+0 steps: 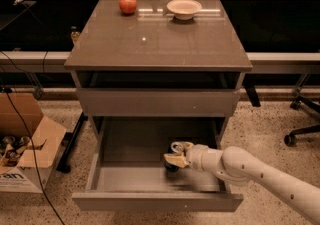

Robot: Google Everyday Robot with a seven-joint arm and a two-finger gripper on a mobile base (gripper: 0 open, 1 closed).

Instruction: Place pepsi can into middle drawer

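**One can low inside the open drawer**

One small dark can, the pepsi can (171, 167), is inside the middle drawer (130, 179), towards the right side and about halfway between the front and the back. Only its silvery top and lower dark part show, because the gripper (174, 154) covers the rest, and I cannot tell whether it touches the drawer floor. The gripper is letting go of the can: one tan finger (173, 160) lies across the near side and the other sits behind it, with the can between them.

The white arm (250, 169) enters from the lower right corner and reaches over the right wall of the drawer. The drawer is pulled far out of the cabinet, and its grey floor is visible to the left of the can.

Above it, the upper drawer front (157, 102) is closed. On the cabinet top (160, 44), at the far edge, a red apple (128, 4) stands to the left and a white bowl (184, 8) to the right, well apart from each other.

On the floor to the left of the cabinet an open cardboard box (30, 144) stands, and the base of an office chair (302, 119) is at the right edge.
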